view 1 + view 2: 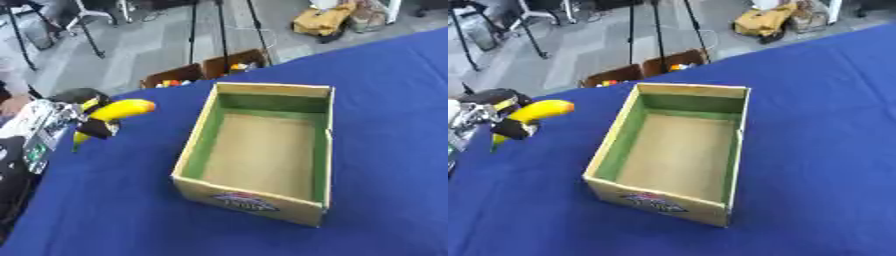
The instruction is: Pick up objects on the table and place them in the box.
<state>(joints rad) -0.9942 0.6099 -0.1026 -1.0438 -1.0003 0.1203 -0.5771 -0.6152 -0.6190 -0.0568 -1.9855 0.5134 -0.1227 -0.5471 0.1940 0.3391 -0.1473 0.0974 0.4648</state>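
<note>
Over the blue table (385, 100), my left hand (80, 112) was curled around the banana (118, 111), carry underway, next needing a swing right above the empty box (197, 137).

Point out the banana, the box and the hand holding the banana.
banana (122, 109), left eye view, on its yellow middle.
box (254, 196), left eye view, on its near outer wall.
left hand (98, 129), left eye view, on a dark finger curled round the banana.
</note>
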